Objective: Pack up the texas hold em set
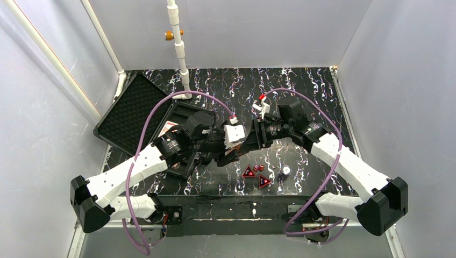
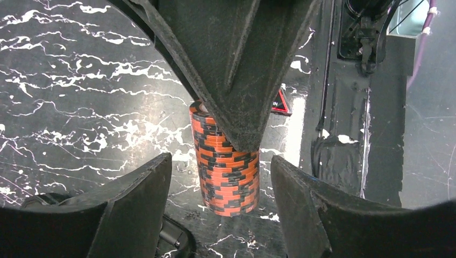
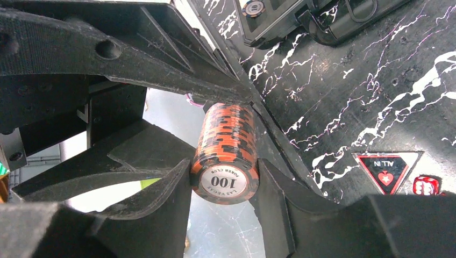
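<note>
An orange-and-black chip stack (image 3: 226, 145) marked 100 is clamped on its sides between the fingers of my right gripper (image 3: 225, 174), above the table. In the left wrist view the same stack (image 2: 228, 172) hangs between the fingers of my left gripper (image 2: 220, 160), which is open with a gap on each side. The two grippers meet at mid-table: left (image 1: 218, 148), right (image 1: 243, 144). The black case (image 1: 132, 113) lies open at the left, and its corner shows in the right wrist view (image 3: 279, 21). Red triangles (image 1: 248, 172) and tiny red dice (image 1: 258, 167) lie in front.
A small dark cylinder with a pale top (image 1: 285, 171) stands right of the triangles. An "ALL IN" triangle (image 3: 387, 169) and a die (image 3: 427, 185) lie on the marbled black table (image 3: 376, 80). A white pole (image 1: 180, 48) rises at the back.
</note>
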Controlling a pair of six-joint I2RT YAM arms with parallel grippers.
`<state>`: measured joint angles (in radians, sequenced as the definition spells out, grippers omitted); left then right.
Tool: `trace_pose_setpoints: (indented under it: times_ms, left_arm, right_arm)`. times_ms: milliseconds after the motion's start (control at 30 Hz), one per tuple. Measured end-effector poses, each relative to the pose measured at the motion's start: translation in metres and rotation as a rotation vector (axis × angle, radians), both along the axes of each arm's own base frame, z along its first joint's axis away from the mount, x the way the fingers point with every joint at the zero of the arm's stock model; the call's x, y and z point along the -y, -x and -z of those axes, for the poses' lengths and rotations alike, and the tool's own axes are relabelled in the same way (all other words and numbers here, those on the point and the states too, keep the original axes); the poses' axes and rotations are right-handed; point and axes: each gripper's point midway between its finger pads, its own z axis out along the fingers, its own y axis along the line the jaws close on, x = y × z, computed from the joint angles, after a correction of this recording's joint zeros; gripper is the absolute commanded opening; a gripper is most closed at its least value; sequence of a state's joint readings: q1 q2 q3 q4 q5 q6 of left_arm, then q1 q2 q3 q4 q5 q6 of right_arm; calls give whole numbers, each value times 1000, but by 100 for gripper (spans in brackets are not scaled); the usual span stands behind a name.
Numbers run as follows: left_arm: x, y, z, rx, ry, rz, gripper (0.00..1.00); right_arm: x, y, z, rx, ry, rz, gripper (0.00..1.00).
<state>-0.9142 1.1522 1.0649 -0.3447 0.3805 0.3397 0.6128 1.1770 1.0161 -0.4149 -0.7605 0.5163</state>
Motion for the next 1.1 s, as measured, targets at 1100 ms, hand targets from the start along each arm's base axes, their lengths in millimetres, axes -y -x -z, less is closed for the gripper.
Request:
trace_pose_setpoints:
  times_ms: [1100]
  left_arm:
    - [5, -9, 6, -18, 17, -72, 63]
  right_arm:
    - [-3, 2, 2, 0, -44, 58, 1]
